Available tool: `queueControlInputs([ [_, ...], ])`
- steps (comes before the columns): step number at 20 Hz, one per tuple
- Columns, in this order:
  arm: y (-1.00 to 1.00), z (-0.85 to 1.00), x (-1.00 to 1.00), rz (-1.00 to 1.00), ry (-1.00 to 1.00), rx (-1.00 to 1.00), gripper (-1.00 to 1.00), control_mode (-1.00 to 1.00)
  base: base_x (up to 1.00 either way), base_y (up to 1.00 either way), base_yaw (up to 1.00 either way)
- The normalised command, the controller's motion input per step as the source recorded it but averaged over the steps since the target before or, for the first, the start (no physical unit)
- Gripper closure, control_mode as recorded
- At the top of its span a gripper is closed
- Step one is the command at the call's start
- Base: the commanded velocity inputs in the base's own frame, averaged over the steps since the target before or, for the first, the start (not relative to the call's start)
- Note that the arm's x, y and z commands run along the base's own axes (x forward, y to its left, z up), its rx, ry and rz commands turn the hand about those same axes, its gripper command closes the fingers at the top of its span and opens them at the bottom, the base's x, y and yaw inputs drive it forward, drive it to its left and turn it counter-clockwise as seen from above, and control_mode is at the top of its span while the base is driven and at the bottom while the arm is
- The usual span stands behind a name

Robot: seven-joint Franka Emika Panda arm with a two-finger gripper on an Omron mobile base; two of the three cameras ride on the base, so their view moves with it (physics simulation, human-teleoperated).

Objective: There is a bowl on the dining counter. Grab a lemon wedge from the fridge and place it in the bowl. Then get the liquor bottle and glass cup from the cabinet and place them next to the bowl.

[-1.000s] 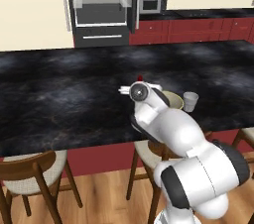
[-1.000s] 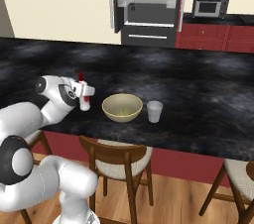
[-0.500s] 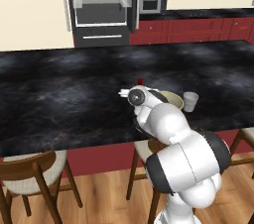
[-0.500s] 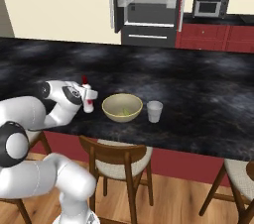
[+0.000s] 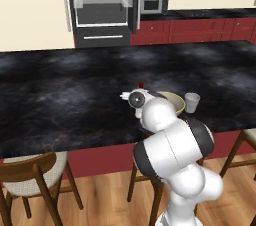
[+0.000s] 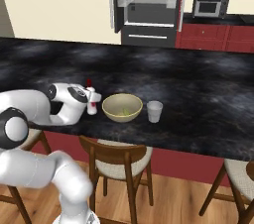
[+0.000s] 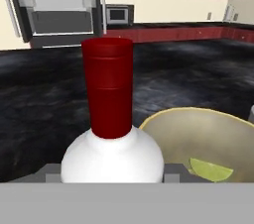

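On the dining counter [image 6: 198, 94], near its front edge, the bowl [image 6: 122, 107] is seen with the lemon wedge [image 6: 125, 112] already lying inside it, and the glass cup [image 6: 154, 111] stands upright just beside the bowl on its right side in the right base view. The liquor bottle [image 6: 91, 101] is held upright just beside the bowl's other side, its red top [image 7: 107, 86] rising close before the hand camera. The gripper [image 6: 92, 103] is closed around the bottle's white body; the bottle is still held a little above the counter, being lowered.

The remaining steps are judged to be the lowering of the bottle onto the counter, then the release and retreat. Several risks are seen. If the bottle is let go while its base is not quite down or is tilted, it may topple, being slim and tall. It is held very near the bowl's rim, so a sideways pull could knock it into the bowl. The arm lies low along the counter edge, and a careless withdrawal could drag the bottle over.
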Motion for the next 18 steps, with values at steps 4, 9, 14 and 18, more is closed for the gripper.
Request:
queueControlInputs([
  [4, -0.02, -0.36, 0.16, 0.0, 0.0, 0.01, 1.0, -1.0, 0.0, 0.0, 0.0],
  [9, 0.0, -0.34, 0.15, 0.0, 0.0, 0.01, 1.0, -1.0, 0.0, 0.0, 0.0],
  [14, 0.0, -0.3, 0.31, 0.0, -0.08, 0.0, 1.0, -1.0, 0.0, 0.0, 0.0],
  [18, 0.0, -0.28, 0.37, 0.0, -0.08, 0.0, 1.0, -1.0, 0.0, 0.0, 0.0],
])
